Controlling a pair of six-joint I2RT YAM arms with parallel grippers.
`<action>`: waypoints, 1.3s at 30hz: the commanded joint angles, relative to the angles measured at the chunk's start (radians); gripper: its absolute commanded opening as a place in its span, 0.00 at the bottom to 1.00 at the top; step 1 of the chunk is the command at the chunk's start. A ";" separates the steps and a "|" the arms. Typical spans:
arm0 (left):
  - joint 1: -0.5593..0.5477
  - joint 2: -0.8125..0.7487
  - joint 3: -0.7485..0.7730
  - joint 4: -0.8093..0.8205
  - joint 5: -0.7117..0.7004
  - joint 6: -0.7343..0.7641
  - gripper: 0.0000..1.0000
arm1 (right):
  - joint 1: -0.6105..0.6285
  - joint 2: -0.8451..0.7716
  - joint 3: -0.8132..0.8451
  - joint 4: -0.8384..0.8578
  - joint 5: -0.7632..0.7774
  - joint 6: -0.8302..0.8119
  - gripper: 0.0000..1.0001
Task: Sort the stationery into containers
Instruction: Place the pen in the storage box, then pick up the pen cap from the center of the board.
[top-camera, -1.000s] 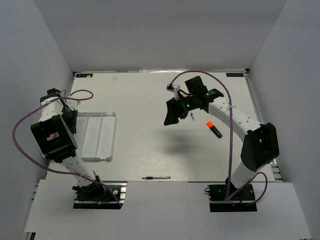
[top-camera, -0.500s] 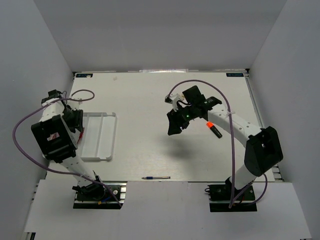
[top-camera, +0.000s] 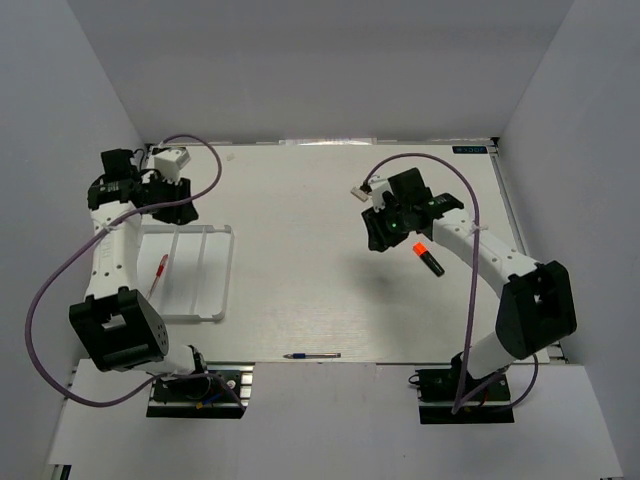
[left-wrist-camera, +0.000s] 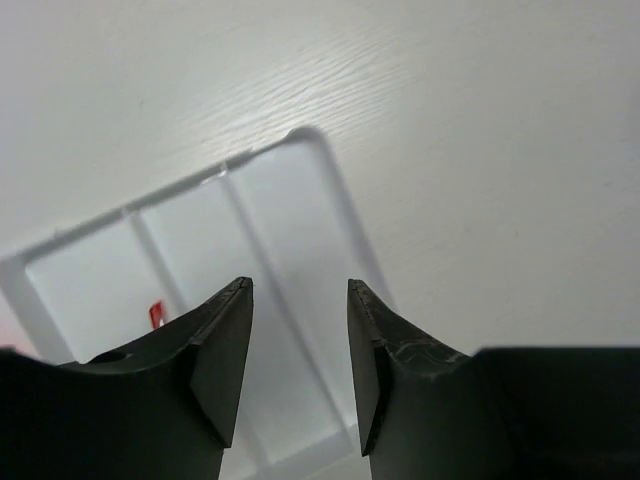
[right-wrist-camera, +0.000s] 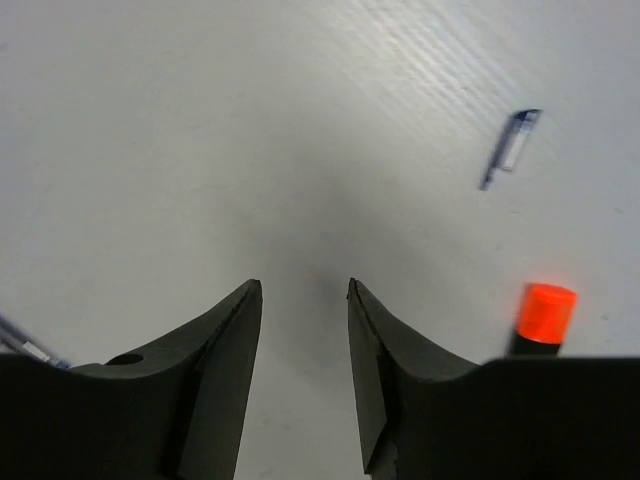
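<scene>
Red pen (top-camera: 158, 272) now lies in tray (top-camera: 226, 275), left gripper (left-wrist-camera: 299, 300) and right gripper (right-wrist-camera: 304, 295) half-open, empty.

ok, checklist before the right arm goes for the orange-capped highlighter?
1. Right gripper empty, jaws apart: ok.
2. Orange-capped highlighter lying free on the table, nothing on it: ok.
3. Right gripper lined up over the highlighter: not ok. In the right wrist view it sits off to the side of the jaws.
4. Left gripper empty and far from the right arm: ok.
5. Tray has free compartments: ok. Only a red pen shows, in the left one in the top view.
6. Small blue piece near the highlighter: cannot tell what it is.
</scene>
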 joint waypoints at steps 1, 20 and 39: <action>-0.088 -0.021 0.024 0.045 0.095 -0.030 0.53 | -0.061 0.067 0.047 0.072 0.122 0.019 0.46; -0.277 -0.030 0.022 0.133 0.110 -0.111 0.56 | -0.193 0.483 0.288 0.150 0.161 -0.067 0.44; -0.305 -0.027 0.015 0.162 0.107 -0.141 0.57 | -0.215 0.504 0.225 0.144 0.086 -0.083 0.42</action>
